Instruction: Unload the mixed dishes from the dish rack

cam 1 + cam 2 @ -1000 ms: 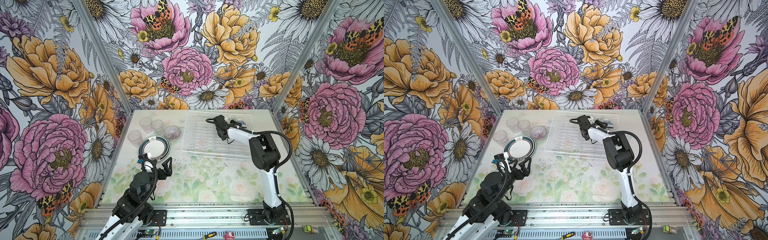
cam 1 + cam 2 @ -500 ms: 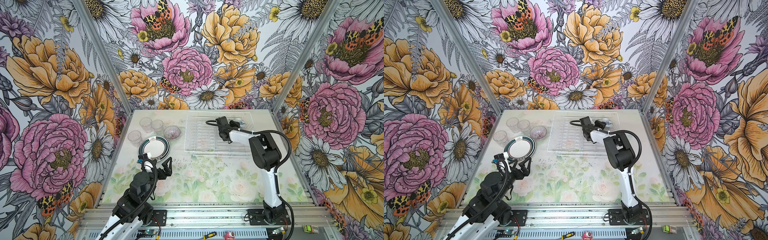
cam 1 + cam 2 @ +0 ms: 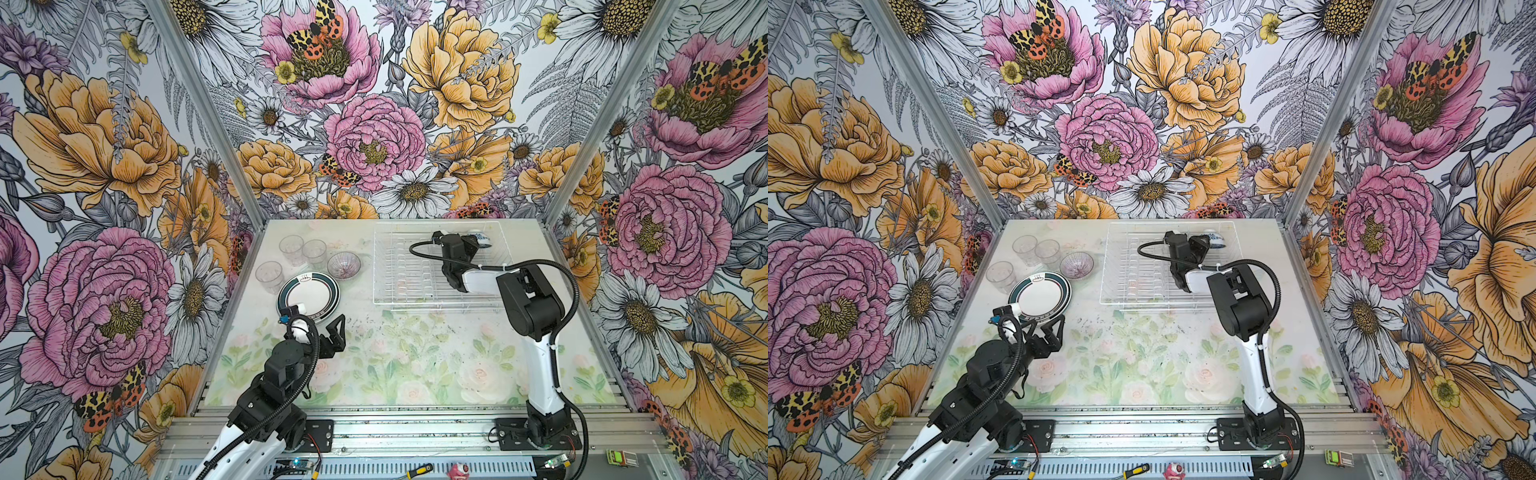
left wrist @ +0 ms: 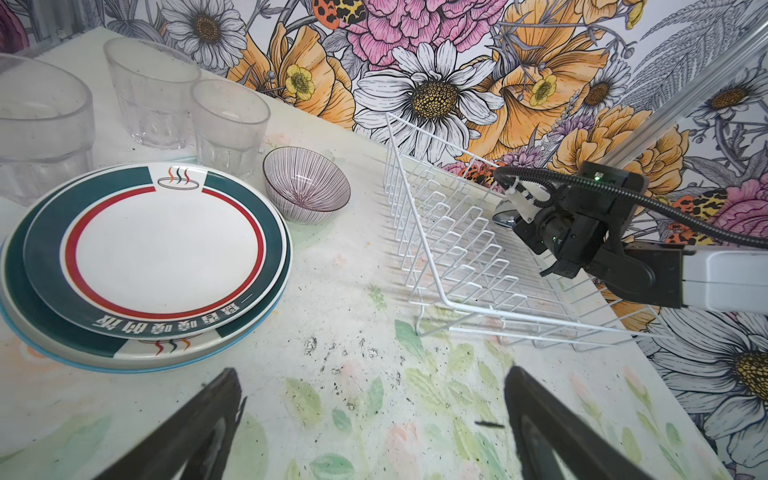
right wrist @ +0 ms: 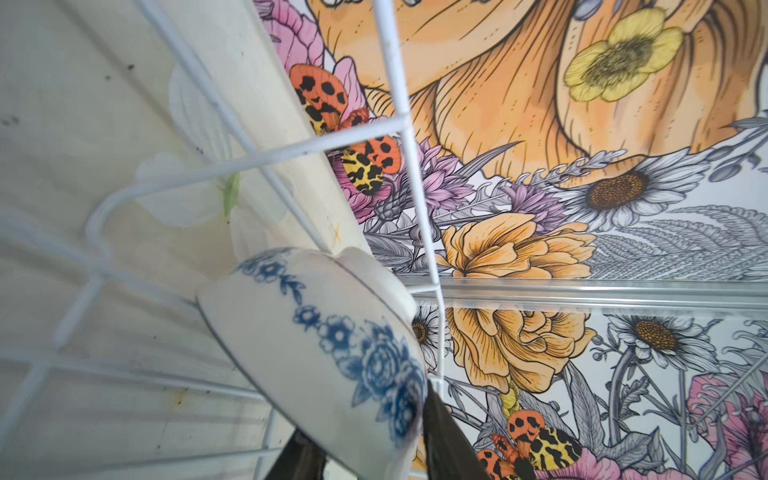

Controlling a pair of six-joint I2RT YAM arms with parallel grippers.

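Observation:
The white wire dish rack (image 3: 399, 270) (image 3: 1125, 270) (image 4: 436, 232) stands at the back right of the table. One small white bowl with a blue pattern (image 3: 483, 240) (image 3: 1216, 239) (image 5: 316, 332) lies tilted in its far right corner. My right gripper (image 3: 473, 243) (image 3: 1204, 243) (image 5: 365, 415) is open there, its fingers on either side of the bowl's edge. Left of the rack stand stacked dark-rimmed plates (image 3: 309, 293) (image 4: 166, 249), three clear tumblers (image 3: 291, 247) (image 4: 151, 91) and a ribbed bowl (image 3: 344, 265) (image 4: 307, 185). My left gripper (image 3: 320, 324) (image 3: 1038, 322) (image 4: 372, 374) is open and empty just in front of the plates.
Flowered walls close the table on three sides. The back wall runs just behind the rack (image 5: 399, 120). Dark specks dot the flowered mat (image 3: 395, 361). A screwdriver (image 3: 417, 471) and a pink object (image 3: 457, 471) lie on the front rail.
My right gripper moved slightly in the far right corner of the rack, by the blue-patterned bowl. The rack shifted slightly right. The left arm stayed still.

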